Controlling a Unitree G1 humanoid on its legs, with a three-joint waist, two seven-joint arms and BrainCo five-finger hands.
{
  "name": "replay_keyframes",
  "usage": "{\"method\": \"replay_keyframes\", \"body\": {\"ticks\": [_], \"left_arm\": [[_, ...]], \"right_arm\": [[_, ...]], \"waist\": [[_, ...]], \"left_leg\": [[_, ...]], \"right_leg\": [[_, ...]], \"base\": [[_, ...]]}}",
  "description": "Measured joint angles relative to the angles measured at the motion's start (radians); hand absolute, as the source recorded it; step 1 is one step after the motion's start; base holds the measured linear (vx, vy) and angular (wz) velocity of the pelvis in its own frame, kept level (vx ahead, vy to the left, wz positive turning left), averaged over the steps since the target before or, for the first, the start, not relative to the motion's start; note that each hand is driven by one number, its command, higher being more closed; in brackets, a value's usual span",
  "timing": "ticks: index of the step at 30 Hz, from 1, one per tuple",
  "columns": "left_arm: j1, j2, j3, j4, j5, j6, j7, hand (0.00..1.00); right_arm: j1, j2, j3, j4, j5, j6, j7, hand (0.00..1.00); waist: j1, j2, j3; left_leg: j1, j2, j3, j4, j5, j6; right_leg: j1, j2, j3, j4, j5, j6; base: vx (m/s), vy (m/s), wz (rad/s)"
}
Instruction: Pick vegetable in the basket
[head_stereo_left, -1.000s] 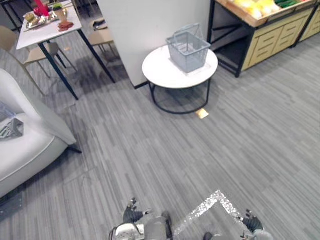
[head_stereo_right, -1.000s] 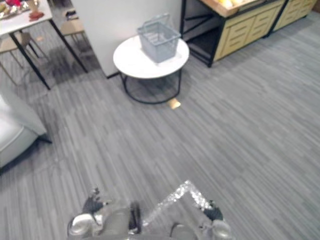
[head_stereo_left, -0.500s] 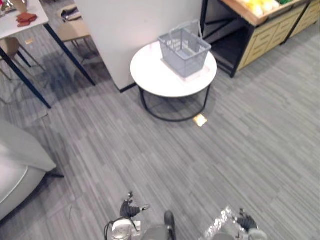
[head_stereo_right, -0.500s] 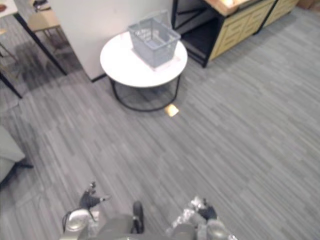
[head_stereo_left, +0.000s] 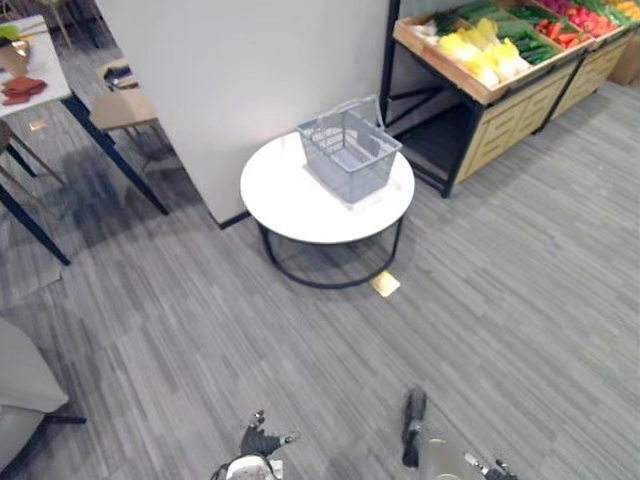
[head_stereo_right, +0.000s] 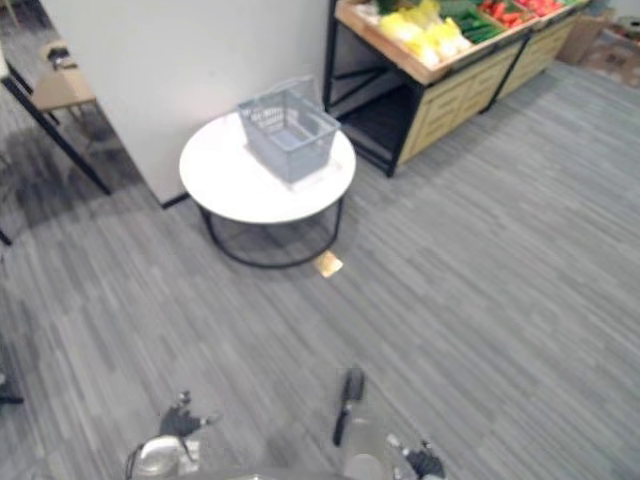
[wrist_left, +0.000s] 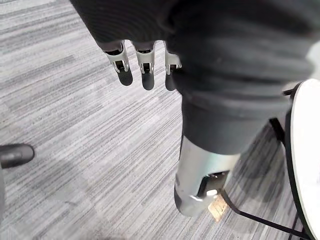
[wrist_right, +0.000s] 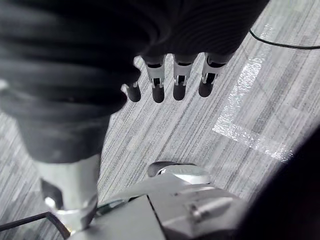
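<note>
we are at the very start: no vegetable is picked yet. the grey openwork plastic basket (head_stereo_left: 348, 152) stands on the round white bench (head_stereo_left: 285, 200) with its black metal frame, towards the bench's far right edge, and it looks empty as far as we can tell. the vegetables (head_stereo_left: 482, 48), in yellow, green and red heaps, lie in the slanted tray of the wooden produce stand (head_stereo_left: 505, 110) beyond the bench's right edge, well apart from the basket.

our left hand (wrist_left: 146, 65) hangs over the grey striped floor (head_stereo_left: 500, 300) with its fingers straight and loose, holding nothing. our right hand (wrist_right: 178, 80) hangs the same way, its fingers relaxed and empty. both are low and well short of the bench and the stand.

we judge that everything remains to do: reach the stand, close the fingers on a vegetable, carry it across and release it inside the basket. a small tan card (head_stereo_left: 385, 285) lies on the floor by the bench's frame.
</note>
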Motion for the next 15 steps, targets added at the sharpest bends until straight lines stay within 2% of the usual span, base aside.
{"method": "replay_keyframes", "body": {"ticks": [1, 2, 4, 6, 7, 8, 10, 12, 13, 14, 15], "left_arm": [[-0.005, -0.017, 0.011, 0.018, 0.000, 0.000, 0.001, 0.00], [-0.018, -0.037, 0.010, 0.039, 0.000, -0.001, -0.005, 0.00], [-0.027, -0.056, 0.009, 0.065, 0.000, -0.001, -0.007, 0.00], [-0.028, -0.061, 0.008, 0.085, -0.001, 0.000, -0.006, 0.00], [-0.030, -0.059, 0.008, 0.092, -0.002, 0.000, -0.005, 0.00], [-0.028, -0.058, 0.006, 0.094, -0.019, 0.001, -0.004, 0.00], [-0.028, -0.059, 0.004, 0.095, -0.040, 0.003, -0.004, 0.00], [-0.015, -0.053, 0.005, 0.095, -0.043, 0.017, -0.001, 0.00], [-0.009, -0.053, 0.005, 0.094, -0.055, 0.016, 0.000, 0.00], [-0.009, -0.056, 0.003, 0.091, -0.077, 0.015, -0.001, 0.00], [-0.009, -0.056, 0.004, 0.086, -0.078, 0.013, -0.001, 0.00]], "right_arm": [[-0.002, -0.008, 0.002, -0.001, -0.001, 0.000, 0.001, 0.00], [-0.020, -0.020, 0.002, -0.001, -0.001, 0.000, 0.002, 0.00], [-0.033, -0.033, 0.004, 0.000, -0.001, -0.001, 0.001, 0.00], [-0.038, -0.044, 0.022, 0.001, -0.001, -0.002, 0.003, 0.00], [-0.042, -0.047, 0.031, 0.005, -0.001, -0.002, 0.005, 0.00], [-0.046, -0.061, 0.056, 0.018, -0.001, -0.003, 0.009, 0.00], [-0.046, -0.070, 0.077, 0.030, -0.001, -0.003, 0.011, 0.00], [-0.044, -0.086, 0.134, 0.030, 0.001, -0.005, 0.011, 0.00], [-0.045, -0.088, 0.140, 0.030, 0.000, -0.006, 0.012, 0.00], [-0.054, -0.098, 0.142, 0.030, 0.001, -0.006, 0.013, 0.00], [-0.062, -0.098, 0.142, 0.030, 0.001, -0.007, 0.011, 0.00]], "waist": [[0.002, 0.022, 0.007], [0.001, 0.041, 0.004], [0.001, 0.052, 0.001], [0.003, 0.062, -0.013], [0.002, 0.065, -0.014], [0.002, 0.067, -0.015], [0.001, 0.070, -0.014], [0.007, 0.072, -0.011], [0.007, 0.070, -0.010], [0.009, 0.083, -0.011], [0.011, 0.084, -0.010]], "left_leg": [[0.023, 0.028, -0.001, -0.007, -0.011, -0.005], [0.031, 0.052, -0.026, 0.001, 0.015, -0.002], [0.030, 0.081, -0.058, 0.020, 0.073, -0.010], [-0.003, 0.110, -0.095, 0.073, 0.126, -0.025], [-0.025, 0.123, -0.116, 0.115, 0.153, -0.041], [-0.062, 0.133, -0.148, 0.199, 0.196, -0.084], [-0.129, 0.138, -0.187, 0.356, 0.273, -0.118], [-0.220, 0.161, -0.177, 0.602, 0.529, -0.134], [-0.243, 0.178, -0.158, 0.677, 0.525, -0.140], [-0.315, 0.197, -0.116, 0.840, 0.415, -0.129], [-0.366, 0.191, -0.071, 0.916, 0.320, -0.097]], "right_leg": [[-0.004, 0.020, -0.007, 0.050, 0.051, 0.000], [-0.045, 0.033, -0.006, 0.169, 0.043, -0.014], [-0.045, 0.047, -0.025, 0.227, -0.014, -0.086], [-0.033, 0.069, -0.048, 0.228, -0.046, -0.107], [-0.019, 0.079, -0.059, 0.224, -0.051, -0.115], [0.006, 0.086, -0.075, 0.221, -0.065, -0.131], [0.053, 0.091, -0.091, 0.217, -0.098, -0.131], [0.165, 0.097, -0.094, 0.183, -0.141, -0.146], [0.192, 0.102, -0.095, 0.163, -0.148, -0.150], [0.244, 0.113, -0.087, 0.142, -0.158, -0.162], [0.300, 0.114, -0.076, 0.108, -0.168, -0.167]], "base": [[0.74, -0.521, 0.29], [0.55, -0.343, 0.20], [0.49, -0.312, 0.20], [0.48, -0.297, 0.13], [0.52, -0.304, 0.19], [0.41, -0.245, 0.25], [0.37, -0.239, 0.24], [0.42, -0.195, 0.04], [0.39, -0.159, -0.11], [0.36, -0.150, -0.13], [0.34, -0.136, -0.15]]}}
